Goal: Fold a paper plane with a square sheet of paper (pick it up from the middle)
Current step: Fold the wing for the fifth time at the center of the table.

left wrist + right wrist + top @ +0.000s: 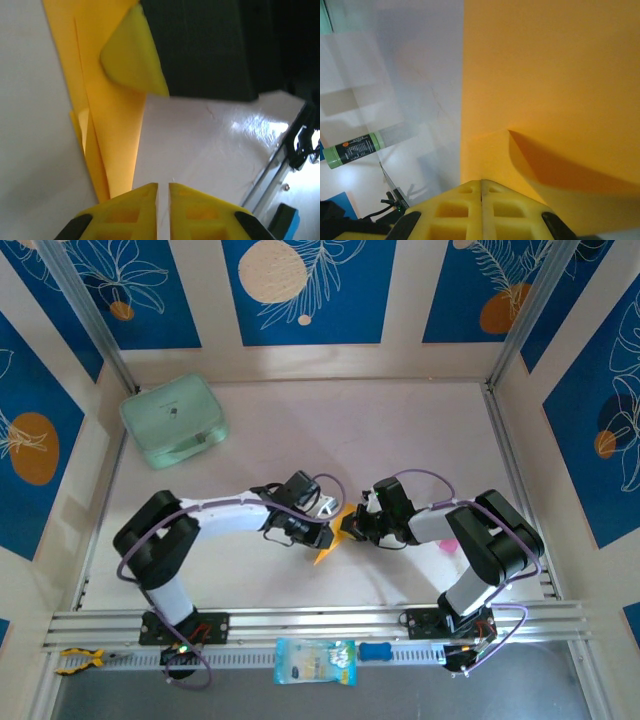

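From above, my left pincer point(325, 530) and my right pincer point(352, 528) meet nose to nose at the middle of the surface point(400, 440), and the orange-yellow sheet of paper point(325, 552) lies between them, one pointed corner jutting toward my bases. A mint-green case point(175, 420) sits well apart at the far left

On my left wrist view, my left pincer point(163, 187) stands a sliver apart with bare surface showing through the slit. The sheet of paper point(115, 125), creased into narrow layers, runs down beside my left fingertip. One yellow fingertip point(132, 55) of my right pincer rests on the sheet

On my right wrist view, my right pincer point(481, 182) is pressed together, the sheet of paper point(545, 90) reaching its tips; whether it pinches the sheet I cannot tell. A green tube point(352, 148) lies off to the left
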Tool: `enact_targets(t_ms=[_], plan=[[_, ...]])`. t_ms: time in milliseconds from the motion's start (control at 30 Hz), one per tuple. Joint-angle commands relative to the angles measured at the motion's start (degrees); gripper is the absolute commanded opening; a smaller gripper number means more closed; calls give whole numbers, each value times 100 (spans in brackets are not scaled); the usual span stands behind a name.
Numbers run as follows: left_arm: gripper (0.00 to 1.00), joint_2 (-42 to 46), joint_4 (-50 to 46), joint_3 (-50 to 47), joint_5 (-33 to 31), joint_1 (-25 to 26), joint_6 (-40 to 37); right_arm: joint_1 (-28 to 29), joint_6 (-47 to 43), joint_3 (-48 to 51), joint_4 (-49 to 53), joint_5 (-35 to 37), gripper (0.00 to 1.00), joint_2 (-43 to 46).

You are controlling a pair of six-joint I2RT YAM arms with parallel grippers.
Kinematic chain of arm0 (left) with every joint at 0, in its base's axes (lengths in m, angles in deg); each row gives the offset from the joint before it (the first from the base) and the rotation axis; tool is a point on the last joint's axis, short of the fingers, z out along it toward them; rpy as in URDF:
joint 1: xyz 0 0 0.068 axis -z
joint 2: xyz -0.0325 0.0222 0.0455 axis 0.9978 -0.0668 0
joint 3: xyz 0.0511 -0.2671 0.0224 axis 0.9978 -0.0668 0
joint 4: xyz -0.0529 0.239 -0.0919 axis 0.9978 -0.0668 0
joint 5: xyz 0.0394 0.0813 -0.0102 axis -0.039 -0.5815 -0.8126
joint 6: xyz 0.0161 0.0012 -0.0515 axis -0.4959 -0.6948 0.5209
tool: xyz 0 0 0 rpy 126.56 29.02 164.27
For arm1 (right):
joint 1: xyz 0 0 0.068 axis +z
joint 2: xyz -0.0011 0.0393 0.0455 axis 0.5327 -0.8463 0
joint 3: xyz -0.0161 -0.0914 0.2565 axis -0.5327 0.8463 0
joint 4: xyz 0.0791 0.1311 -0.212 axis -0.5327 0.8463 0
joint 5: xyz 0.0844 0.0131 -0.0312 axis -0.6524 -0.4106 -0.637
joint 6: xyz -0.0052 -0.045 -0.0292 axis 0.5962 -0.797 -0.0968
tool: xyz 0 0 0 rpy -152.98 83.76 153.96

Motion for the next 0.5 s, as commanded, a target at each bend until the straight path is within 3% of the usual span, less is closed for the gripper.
enact_targets(t_ms=[0,167,467], plan=[[16,-242,311,247,18,-31,9,37,93,150,435,329,5,-61],[17,-674,120,522,-342,-59,-200,27,152,215,260,272,5,-35],[2,-1007,-684,325,-1006,-76,-449,-167,136,195,517,314,7,689]])
